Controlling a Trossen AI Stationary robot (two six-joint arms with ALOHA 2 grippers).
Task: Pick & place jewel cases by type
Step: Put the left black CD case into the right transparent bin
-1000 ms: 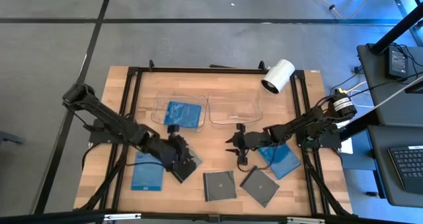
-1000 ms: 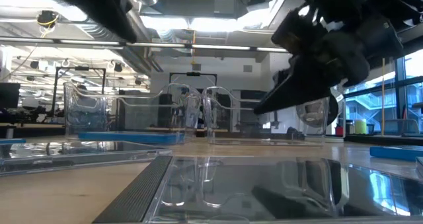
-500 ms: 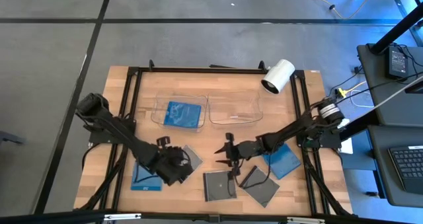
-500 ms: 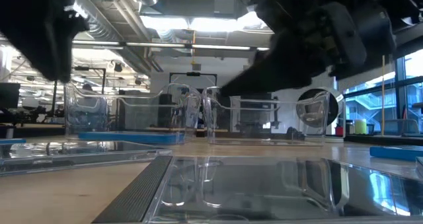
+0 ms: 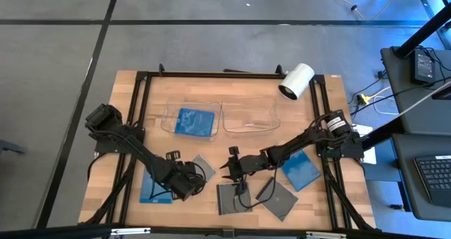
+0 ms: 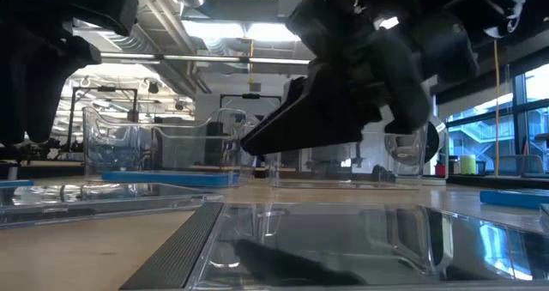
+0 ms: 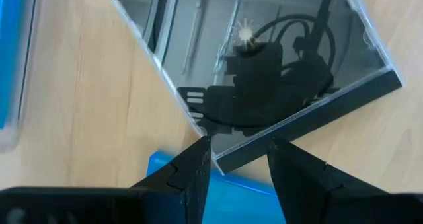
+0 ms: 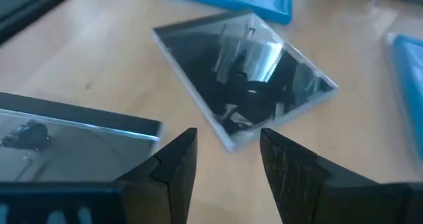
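Wooden desk w/ black frame, grey floor around – lab room w/ ceiling lights behind. Left claw released, over dark jewel case beside blue case. Right claw released, above dark case. One blue case in clear tray.

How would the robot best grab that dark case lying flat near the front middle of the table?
Probably by one edge, coming down from above with the right gripper. The dark case lies flat on the table, so only its thin rim offers a hold; the open fingers would straddle an edge.
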